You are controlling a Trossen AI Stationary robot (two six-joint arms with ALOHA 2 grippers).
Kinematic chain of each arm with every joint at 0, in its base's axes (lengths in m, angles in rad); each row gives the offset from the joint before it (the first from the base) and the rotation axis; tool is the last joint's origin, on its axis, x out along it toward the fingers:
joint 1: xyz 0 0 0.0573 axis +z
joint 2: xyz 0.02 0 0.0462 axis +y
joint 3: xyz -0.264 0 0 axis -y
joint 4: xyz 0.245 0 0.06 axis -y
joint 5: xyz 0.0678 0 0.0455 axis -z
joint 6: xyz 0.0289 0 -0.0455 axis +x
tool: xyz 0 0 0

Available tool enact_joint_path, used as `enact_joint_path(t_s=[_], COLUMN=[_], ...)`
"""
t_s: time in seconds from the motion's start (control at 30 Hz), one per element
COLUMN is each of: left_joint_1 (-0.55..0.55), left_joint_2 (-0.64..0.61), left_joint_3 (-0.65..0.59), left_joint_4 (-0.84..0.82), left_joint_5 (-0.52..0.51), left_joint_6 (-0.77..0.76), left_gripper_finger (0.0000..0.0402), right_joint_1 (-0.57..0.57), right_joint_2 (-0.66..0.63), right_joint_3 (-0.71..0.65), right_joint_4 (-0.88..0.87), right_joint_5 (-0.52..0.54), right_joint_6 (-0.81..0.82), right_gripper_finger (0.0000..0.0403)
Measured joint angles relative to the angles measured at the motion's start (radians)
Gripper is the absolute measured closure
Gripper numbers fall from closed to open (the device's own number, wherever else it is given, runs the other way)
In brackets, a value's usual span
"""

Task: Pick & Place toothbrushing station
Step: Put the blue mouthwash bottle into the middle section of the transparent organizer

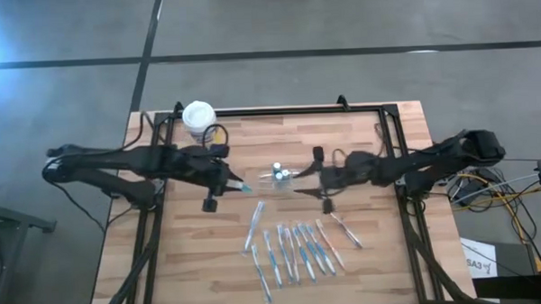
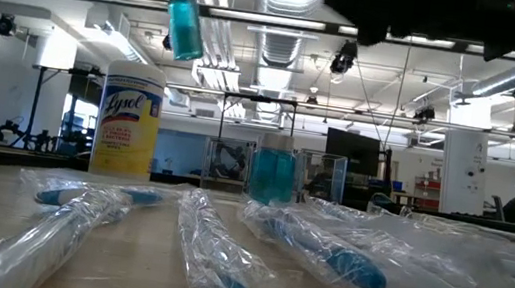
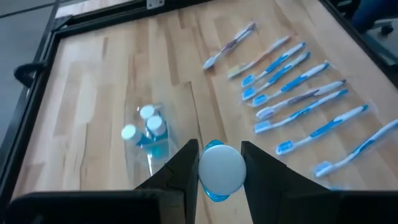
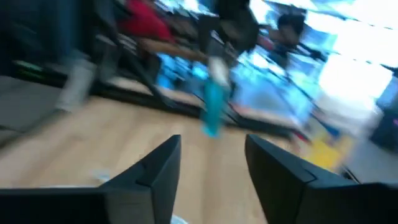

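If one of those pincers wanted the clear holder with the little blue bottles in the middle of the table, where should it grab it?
Probably from straight above, closing on the clear holder across its narrow sides. It stands upright with white-capped bottles in it, and bare wood lies around it. The toothbrushes lie apart, nearer the front edge. The left pincer is busy, holding a small blue bottle in the air.

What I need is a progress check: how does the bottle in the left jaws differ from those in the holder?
The held bottle hangs above the table in the jaws of the left gripper; the holder bottles stand inside the clear holder on the table. The held bottle is alone; the holder bottles are three, bunched. All are blue with white caps.
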Motion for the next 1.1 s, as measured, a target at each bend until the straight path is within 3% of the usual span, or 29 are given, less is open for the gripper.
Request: enact_joint_path(t_s=[0.1,0.2,0.37,0.53,0.63,0.8,1.1], left_joint_1=[0.010,0.017,0.042,0.065,0.091,0.164,0.275], left_joint_2=[-0.043,-0.056,-0.037,-0.010,0.020,0.142,0.438], left_joint_3=[-0.065,-0.108,-0.132,-0.123,-0.088,0.056,0.377], left_joint_4=[0.030,0.072,0.073,0.075,0.093,0.071,0.003], left_joint_5=[0.000,0.001,0.068,0.088,0.090,0.130,0.241], left_joint_6=[-0.003,-0.005,-0.032,-0.037,-0.002,0.076,0.327], left_gripper_finger=[0.0305,0.0305,0.0305,0.0305,0.0305,0.0305,0.0305], right_joint_1=[-0.077,-0.145,-0.253,-0.290,-0.286,-0.283,-0.284], right_joint_2=[-0.112,-0.210,-0.339,-0.425,-0.450,-0.451,-0.453], right_joint_3=[-0.033,-0.077,-0.156,-0.282,-0.377,-0.502,-0.530], right_joint_4=[-0.027,-0.031,-0.071,-0.012,0.116,0.322,0.337], right_joint_5=[-0.244,-0.313,-0.313,-0.233,-0.169,-0.123,-0.076], right_joint_6=[0.045,0.095,0.135,0.197,0.227,0.278,0.213], right_gripper_finger=[0.0273,0.0317,0.0386,0.0394,0.0394,0.0394,0.0394])
